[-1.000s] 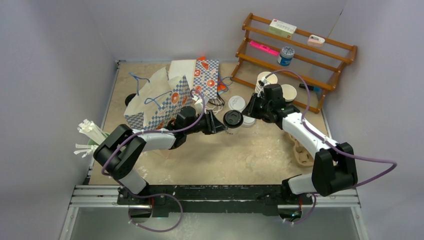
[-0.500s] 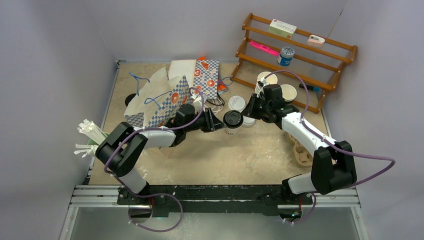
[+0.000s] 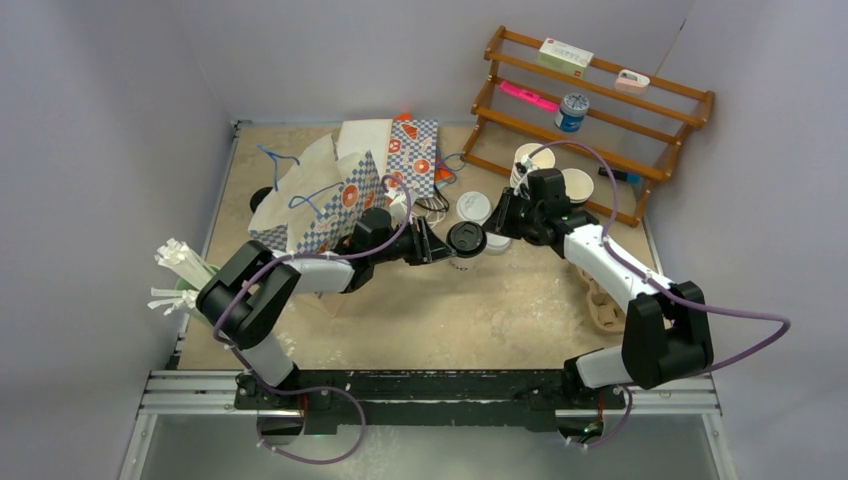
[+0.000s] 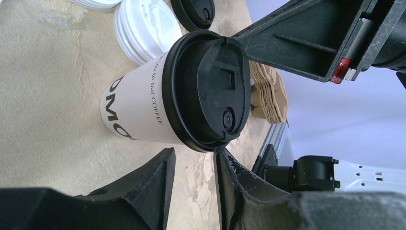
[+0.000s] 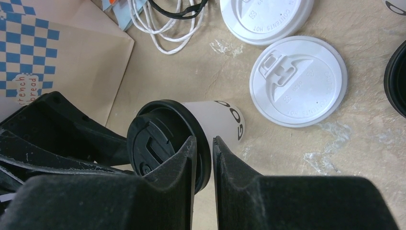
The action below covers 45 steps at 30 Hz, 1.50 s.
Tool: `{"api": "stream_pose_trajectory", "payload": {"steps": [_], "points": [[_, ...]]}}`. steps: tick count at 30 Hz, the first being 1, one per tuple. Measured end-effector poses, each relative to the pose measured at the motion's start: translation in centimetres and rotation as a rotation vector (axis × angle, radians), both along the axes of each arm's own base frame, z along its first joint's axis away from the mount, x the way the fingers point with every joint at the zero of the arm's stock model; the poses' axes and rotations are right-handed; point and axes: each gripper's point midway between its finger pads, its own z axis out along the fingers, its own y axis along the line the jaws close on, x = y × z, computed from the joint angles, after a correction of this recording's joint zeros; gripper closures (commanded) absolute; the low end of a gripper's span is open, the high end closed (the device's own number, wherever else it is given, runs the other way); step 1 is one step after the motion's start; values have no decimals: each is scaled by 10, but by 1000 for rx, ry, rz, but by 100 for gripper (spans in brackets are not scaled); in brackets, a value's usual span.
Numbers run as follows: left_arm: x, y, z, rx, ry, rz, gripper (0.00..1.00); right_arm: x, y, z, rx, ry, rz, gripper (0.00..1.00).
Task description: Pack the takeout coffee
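The lidded cup point(image 4: 143, 100) is mid-tabletop, its rim pinched by our right gripper point(image 5: 203, 141). We cannot see inside the bag point(image 3: 320, 215). Our left gripper point(image 4: 194, 152), holding nothing, has spread wider than before.

We get soft, even light from above in the top view; the arms cast only faint shadows on the table point(image 3: 450, 320), and nothing glares. Closer in, the left gripper's fingers point(image 4: 153, 191) go blurry (too near the lens), while the takeout coffee point(image 4: 139, 110) stays sharp, its lid faintly shiny.
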Motion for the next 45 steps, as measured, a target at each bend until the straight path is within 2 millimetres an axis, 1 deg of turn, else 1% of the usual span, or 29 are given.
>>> {"api": "stream_pose_trajectory", "payload": {"steps": [3,8,17,24,45], "points": [[0,-1,0,-7,2,-3,59,0,0,-1,1,1,2,79],[0,-3,-2,-13,4,-12,59,0,0,-1,2,-2,2,79],[1,-9,-3,-31,18,-35,64,1,1,-2,10,-16,7,80],[1,-10,-3,-27,23,-38,67,2,2,-4,28,-36,12,80],[2,-12,-5,14,23,-69,68,1,2,-10,83,-149,11,81]]}}
